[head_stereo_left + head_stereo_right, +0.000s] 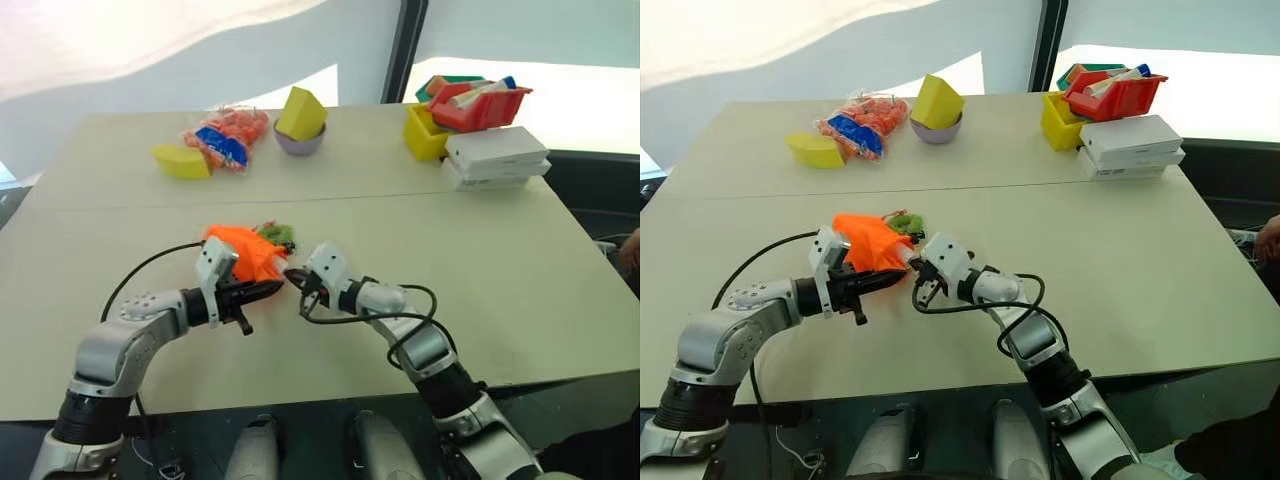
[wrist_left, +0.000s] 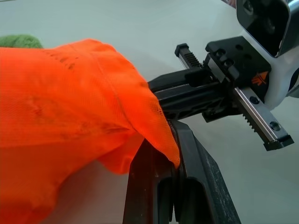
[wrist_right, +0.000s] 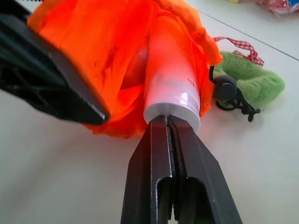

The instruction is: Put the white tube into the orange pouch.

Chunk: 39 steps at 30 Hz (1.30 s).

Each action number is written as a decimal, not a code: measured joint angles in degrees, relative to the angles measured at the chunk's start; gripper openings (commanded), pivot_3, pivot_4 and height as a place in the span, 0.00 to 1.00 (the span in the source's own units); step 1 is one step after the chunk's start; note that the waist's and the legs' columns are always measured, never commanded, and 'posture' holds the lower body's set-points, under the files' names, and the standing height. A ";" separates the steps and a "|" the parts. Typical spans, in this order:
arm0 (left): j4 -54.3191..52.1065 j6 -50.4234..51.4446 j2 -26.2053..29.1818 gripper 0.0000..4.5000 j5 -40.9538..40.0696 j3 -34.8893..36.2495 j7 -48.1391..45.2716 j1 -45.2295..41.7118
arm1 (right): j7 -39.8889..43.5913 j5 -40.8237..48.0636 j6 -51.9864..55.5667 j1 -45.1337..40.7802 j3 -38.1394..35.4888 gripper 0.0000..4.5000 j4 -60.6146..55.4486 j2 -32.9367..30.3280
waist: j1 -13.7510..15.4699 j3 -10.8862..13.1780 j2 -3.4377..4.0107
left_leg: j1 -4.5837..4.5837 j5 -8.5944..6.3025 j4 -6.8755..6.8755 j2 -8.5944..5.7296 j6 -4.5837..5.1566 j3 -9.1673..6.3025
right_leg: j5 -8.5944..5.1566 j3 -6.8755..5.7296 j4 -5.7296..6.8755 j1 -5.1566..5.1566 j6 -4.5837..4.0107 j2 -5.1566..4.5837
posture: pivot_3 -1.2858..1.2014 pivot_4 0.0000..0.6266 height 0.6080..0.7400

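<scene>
White tube (image 3: 169, 79) sits mostly inside orange pouch (image 3: 103, 51), cap end poking out of the mouth, pouch lying mid-tabletop (image 1: 480, 260). Right tool (image 3: 171, 122) closed tight, holding nothing, tips butted against the cap face like a pusher. Left tool (image 2: 161, 154) clamped on the pouch's mouth hem, holding the fabric open and steady against the push. Black cord toggle (image 3: 225, 88) and a green plush piece (image 3: 254, 79) lie just beside the pouch on the far side; farther off, a clear bag of orange pieces (image 1: 228, 138), yellow wedges, bins and stacked white boxes (image 1: 497, 158), all well apart.

Judged as the last bit of insertion: tube nearly home, cap still outside. To finish well: push straight along the tube's axis, slowly, keeping tips centred on the cap so as not to slip off its rim. Keep the left grip firm and slightly lifted so the fabric does not bunch ahead of the tube. Likely risk: the whole pouch sliding rather than the tube entering.
</scene>
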 measured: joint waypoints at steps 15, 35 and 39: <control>-0.76 -1.21 1.84 0.00 2.04 -1.73 -0.85 2.91 | 2.25 -0.53 -3.68 -0.99 0.82 0.01 0.96 0.55 | -0.04 0.01 0.01 | 0.00 0.00 -0.02 0.01 0.00 0.00 | 0.00 0.00 0.00 -0.01 -0.01 -0.01 | 0.52 0.24 1.00; 5.93 0.31 6.99 0.00 -4.32 14.84 -1.12 6.32 | 4.65 2.33 -3.40 3.01 -1.77 0.01 -3.86 -4.92 | -0.06 0.01 0.01 | 0.01 0.00 -0.04 0.02 0.00 0.03 | 0.00 0.00 -0.01 -0.07 -0.02 -0.05 | 0.52 0.24 1.00; 9.77 -1.13 9.81 0.00 -3.59 17.61 -2.16 7.13 | 4.48 2.35 -3.44 3.01 -1.90 0.01 -3.83 -4.91 | -0.11 0.01 0.01 | 0.00 -0.01 -0.09 0.03 -0.01 0.03 | -0.01 -0.01 -0.01 -0.12 -0.03 -0.07 | 0.52 0.24 1.00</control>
